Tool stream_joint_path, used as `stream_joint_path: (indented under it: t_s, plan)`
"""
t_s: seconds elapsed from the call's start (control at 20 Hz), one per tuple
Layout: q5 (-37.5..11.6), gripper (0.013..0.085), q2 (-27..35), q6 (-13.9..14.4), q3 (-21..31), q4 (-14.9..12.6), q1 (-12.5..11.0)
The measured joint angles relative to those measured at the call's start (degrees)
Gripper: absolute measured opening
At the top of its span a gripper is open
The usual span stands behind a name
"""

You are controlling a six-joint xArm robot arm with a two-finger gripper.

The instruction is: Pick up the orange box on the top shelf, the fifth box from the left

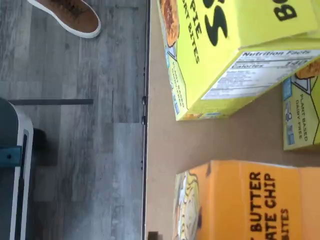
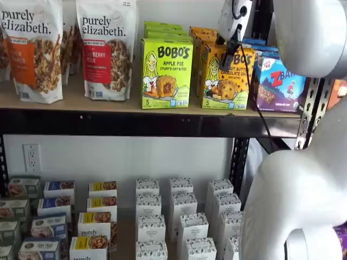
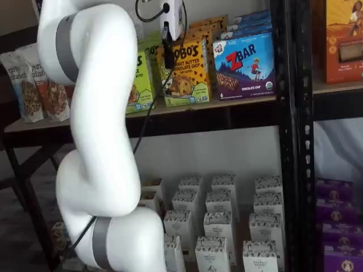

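Wrist view: we are looking along the tan board of the top shelf (image 1: pixel 210 140), with the orange box (image 1: pixel 250 202) and a lime-green Bobo's box (image 1: pixel 225 45) standing on it, the two well apart. Grey plank flooring (image 1: pixel 75 125) and a brown shoe (image 1: pixel 70 15) are showing beyond the shelf's front edge. Only a dark fingertip is appearing here, at the bottom edge.

Shelf view, upper centre-right of the frame: the orange box (image 2: pixel 226 78) is standing upright on the top shelf (image 2: pixel 146 123), between the green Apple Pie box (image 2: pixel 166 74) and the Z Bar box (image 2: pixel 280 84). The gripper (image 2: pixel 232 47) is hanging in front of the orange box's upper part; we are seeing its fingers as one dark shape, so we cannot tell whether they are parted or clenched.

Shelf view, upper centre of the frame: the gripper (image 3: pixel 168 50) is overlapping the upper left corner of the orange box (image 3: pixel 187 73), side-on, its state again unreadable. The white arm (image 3: pixel 96 136) is filling the left half of the frame.
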Motion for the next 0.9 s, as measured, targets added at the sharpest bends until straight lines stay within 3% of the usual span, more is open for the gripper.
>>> stream_joint_path:
  t_s: [0.55,0.9]
  plan:
    - [0.5,0.0650,0.1,0.0,-0.1,-0.1,0.0]
    - [0.2,0.0490,-0.1,0.0,0.2,0.1,0.0]
